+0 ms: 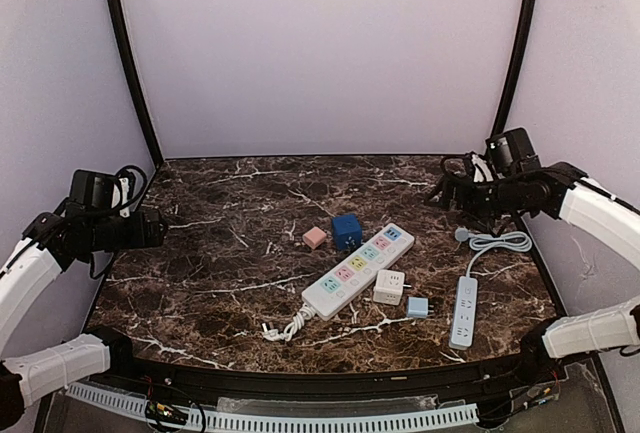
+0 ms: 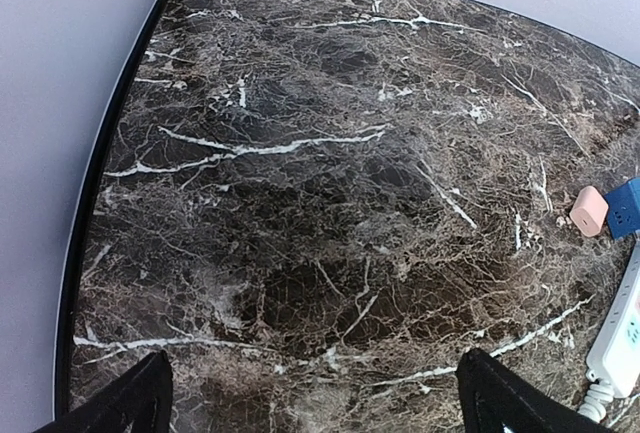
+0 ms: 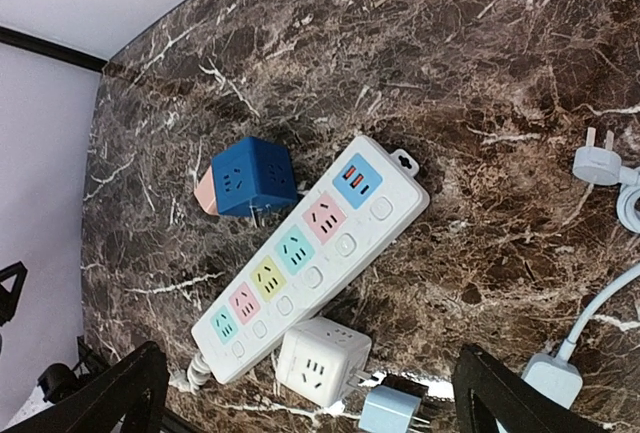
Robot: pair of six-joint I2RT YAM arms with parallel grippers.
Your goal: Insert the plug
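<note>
Where strip (image 1: 358, 269) lies, blue cube (image 1: 347, 230) sits beside.

Lab test booth: plain lavender walls (image 1: 320, 53), marble-look table (image 1: 230, 253).

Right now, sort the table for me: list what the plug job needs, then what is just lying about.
Job (likely; which plug is meant is unclear): big power strip; corded plug; small strip it belongs to.
Lying about: blue cube; pink cube; white cube adapter; light-blue adapter.
</note>
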